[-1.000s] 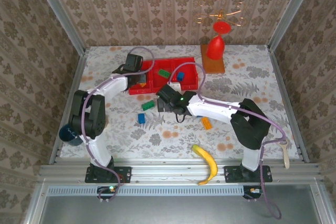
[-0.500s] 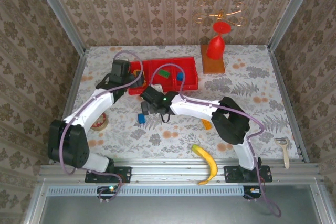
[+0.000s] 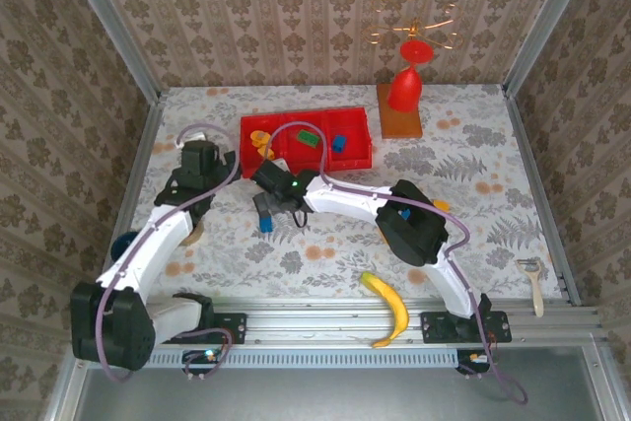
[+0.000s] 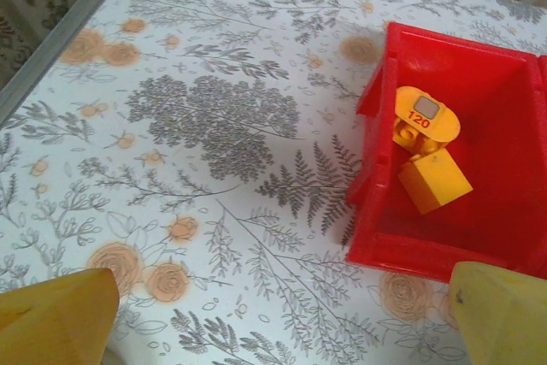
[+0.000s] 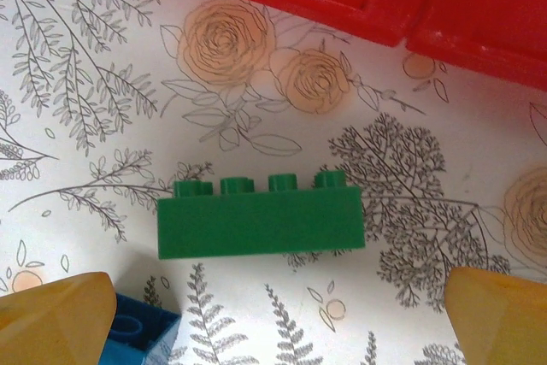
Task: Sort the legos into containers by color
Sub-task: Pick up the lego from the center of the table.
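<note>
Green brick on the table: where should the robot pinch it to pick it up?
Probably its middle, squeezing the two long sides, coming straight down from above. The green brick is long and thin, so the middle should balance, and a blue brick crowds one end.

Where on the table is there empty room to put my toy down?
Best is the bare table right of the red tray, between the goblet stand and the peeler. In front of the tray it's crowded with the green lego and blue lego.
</note>
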`<state>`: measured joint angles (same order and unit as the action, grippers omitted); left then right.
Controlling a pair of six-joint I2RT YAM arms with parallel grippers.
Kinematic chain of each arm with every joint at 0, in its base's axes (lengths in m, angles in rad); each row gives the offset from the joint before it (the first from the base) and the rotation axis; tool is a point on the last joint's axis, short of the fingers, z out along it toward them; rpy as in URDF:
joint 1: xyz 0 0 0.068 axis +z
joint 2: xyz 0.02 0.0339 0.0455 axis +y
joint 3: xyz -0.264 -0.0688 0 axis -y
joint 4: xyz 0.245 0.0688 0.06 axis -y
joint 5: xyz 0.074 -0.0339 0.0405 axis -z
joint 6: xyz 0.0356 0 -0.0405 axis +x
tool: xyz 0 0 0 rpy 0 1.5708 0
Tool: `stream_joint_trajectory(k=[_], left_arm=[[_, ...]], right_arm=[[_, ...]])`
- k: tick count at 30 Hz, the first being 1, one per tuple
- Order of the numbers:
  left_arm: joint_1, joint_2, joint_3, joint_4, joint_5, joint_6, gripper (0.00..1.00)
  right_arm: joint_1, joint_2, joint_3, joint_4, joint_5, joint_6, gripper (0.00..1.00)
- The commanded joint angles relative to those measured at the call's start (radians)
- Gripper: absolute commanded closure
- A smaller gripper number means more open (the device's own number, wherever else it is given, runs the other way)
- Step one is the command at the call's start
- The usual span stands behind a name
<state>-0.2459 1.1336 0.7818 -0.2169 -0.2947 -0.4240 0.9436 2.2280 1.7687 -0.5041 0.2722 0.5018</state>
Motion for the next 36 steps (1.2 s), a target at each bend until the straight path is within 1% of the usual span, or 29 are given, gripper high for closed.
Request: stream_joint_trajectory(k=[1, 7, 10, 24, 29, 36], left_arm=[[0.023, -0.053, -0.044, 0.040, -0.022, -0.031, 0.00], [0.055, -0.113, -0.098, 0.036, -0.011, -0.042, 0.00], [0.066, -0.134, -0.113, 0.025, 0.000, -0.042, 0.00], [0.082, -0.154, -0.139, 0.021, 0.029, -0.049, 0.00], [0.085, -0.153, -0.143, 0.020, 0.041, -0.048, 0.00], [0.087, -0.152, -0.147, 0.022, 0.049, -0.050, 0.00]], right_arm=[[0.001, 0.047, 0.056, -0.066, -0.005, -0.068, 0.00], [-0.006, 0.096, 0.120, -0.112, -0.008, -0.091, 0.00], [-0.016, 0.114, 0.140, -0.122, -0.019, -0.086, 0.02], [-0.047, 0.189, 0.248, -0.172, -0.091, -0.025, 0.16], [-0.047, 0.205, 0.265, -0.188, -0.092, -0.022, 0.21], [-0.048, 0.206, 0.265, -0.197, -0.084, -0.025, 0.31]])
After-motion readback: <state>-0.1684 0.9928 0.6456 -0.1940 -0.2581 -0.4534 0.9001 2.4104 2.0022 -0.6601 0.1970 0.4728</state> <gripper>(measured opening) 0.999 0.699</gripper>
